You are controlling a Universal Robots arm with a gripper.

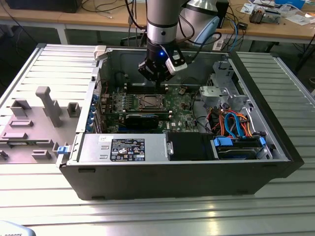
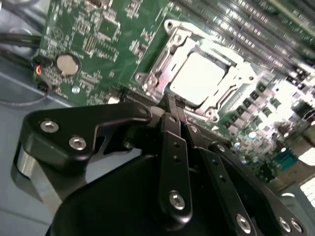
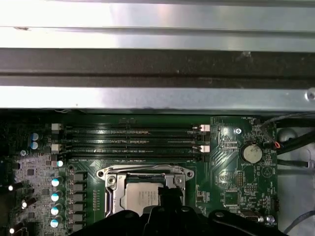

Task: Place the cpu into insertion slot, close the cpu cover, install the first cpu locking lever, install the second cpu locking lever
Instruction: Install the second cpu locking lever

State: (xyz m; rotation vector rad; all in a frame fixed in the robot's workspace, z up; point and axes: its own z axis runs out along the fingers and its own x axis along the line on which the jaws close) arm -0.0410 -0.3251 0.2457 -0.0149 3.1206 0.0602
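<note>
The cpu (image 2: 203,77) is seated in the insertion slot (image 3: 111,198), framed by the cpu cover (image 2: 162,73). The claw (image 2: 170,102) is held just beside it, fingers pressed together on nothing. Memory slots (image 3: 133,142) and a coin battery (image 3: 251,152) are seen nearby on the motherboard (image 3: 231,189).

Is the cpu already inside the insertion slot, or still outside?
Inside. The cpu lies flat in the insertion slot, with the cpu cover framing it.
</note>
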